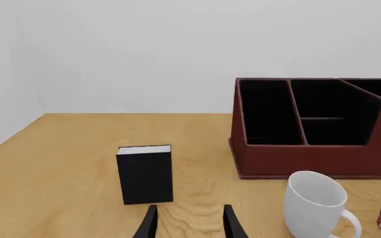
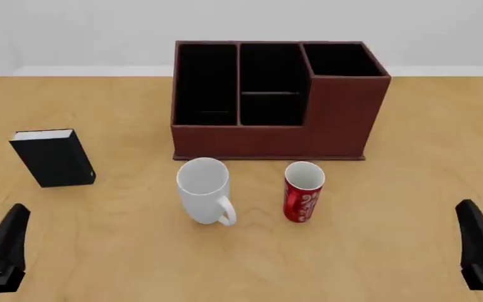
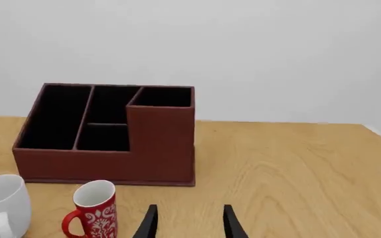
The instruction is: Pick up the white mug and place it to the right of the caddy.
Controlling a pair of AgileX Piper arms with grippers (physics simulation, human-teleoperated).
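The wooden table (image 2: 417,132) carries two mugs: one plain white cylindrical mug with a looped handle (image 2: 204,190) and one red mug with a white pattern (image 2: 303,192). There is one large reddish-brown rectangular caddy (image 2: 342,119), divided into four black-lined compartments. One small black book with white page edges (image 2: 53,157) stands there as well. Two black robot grippers appear, the left gripper (image 1: 188,224) and the right gripper (image 3: 188,224).
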